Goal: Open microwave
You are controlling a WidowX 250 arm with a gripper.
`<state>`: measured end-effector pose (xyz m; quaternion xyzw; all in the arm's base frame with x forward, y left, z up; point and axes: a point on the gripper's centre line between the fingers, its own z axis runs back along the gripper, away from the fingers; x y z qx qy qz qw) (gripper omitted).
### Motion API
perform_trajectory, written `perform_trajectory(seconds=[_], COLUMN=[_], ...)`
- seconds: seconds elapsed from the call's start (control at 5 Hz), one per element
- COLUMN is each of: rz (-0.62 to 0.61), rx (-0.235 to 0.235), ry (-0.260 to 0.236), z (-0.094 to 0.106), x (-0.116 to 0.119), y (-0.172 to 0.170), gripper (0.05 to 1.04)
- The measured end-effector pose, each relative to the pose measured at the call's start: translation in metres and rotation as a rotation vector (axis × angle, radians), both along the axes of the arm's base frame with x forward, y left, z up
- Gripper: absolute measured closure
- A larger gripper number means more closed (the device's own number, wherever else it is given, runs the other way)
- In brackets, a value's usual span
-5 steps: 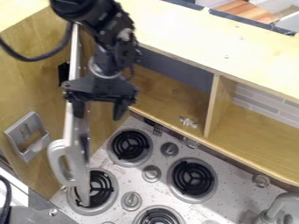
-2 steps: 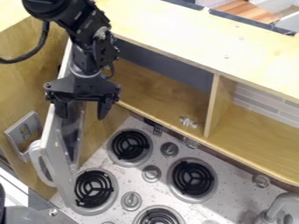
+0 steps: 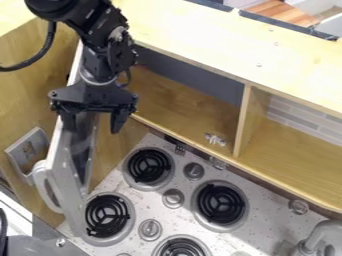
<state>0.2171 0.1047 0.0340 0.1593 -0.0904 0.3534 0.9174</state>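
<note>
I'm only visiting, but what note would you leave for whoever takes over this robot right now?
Gripper: open, fingers apart, at the upper part of the microwave door, not clamped on the handle.
Microwave door: swung wide open, near the wooden side wall; its lower end is beside the lower-left burner.
Done: the door looks open, as asked.
Left: probably just back the gripper away gently, without nudging the door.
</note>
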Motion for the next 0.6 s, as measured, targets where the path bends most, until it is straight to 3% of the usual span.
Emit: perform_trajectory(seconds=[0.2, 0.6], rz=[-0.042, -0.077], rx=[0.013, 0.049], ry=[-0.025, -0.131], z=[0.016, 0.066], x=[0.013, 0.031], y=[-0.015, -0.036], gripper=[0.083, 0.083])
